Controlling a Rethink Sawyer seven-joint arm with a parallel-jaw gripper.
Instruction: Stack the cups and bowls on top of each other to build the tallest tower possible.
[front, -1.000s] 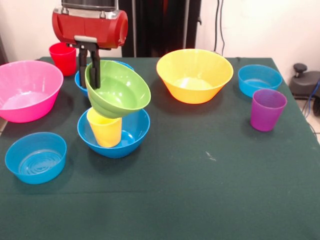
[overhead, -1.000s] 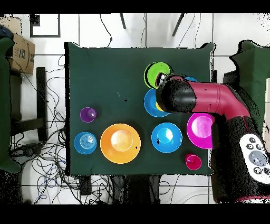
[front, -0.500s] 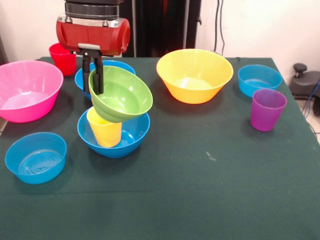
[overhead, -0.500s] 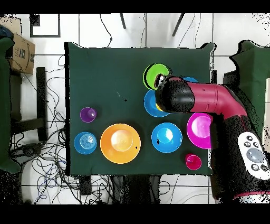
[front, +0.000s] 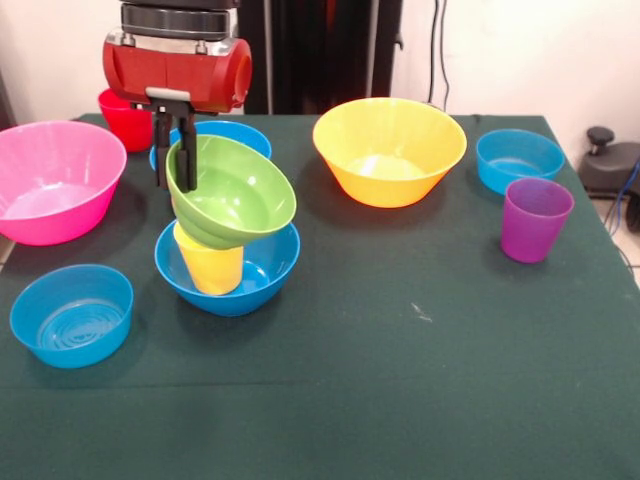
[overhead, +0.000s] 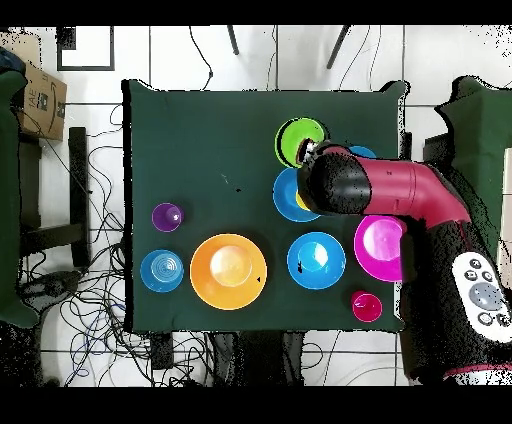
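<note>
Dark green table (front: 420, 400), white wall (front: 500, 50), tiled floor (overhead: 180, 60) strewn with cables (overhead: 90, 310)

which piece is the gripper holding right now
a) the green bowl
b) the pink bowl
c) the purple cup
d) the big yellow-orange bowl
a: in the front view the gripper is closed on the rim of the green bowl, which hangs tilted in the air, clear of the yellow cup standing in a blue bowl.

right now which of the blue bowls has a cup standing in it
The blue bowl under the claw's green bowl; it holds the yellow cup, the other blue bowls hold none.
</note>
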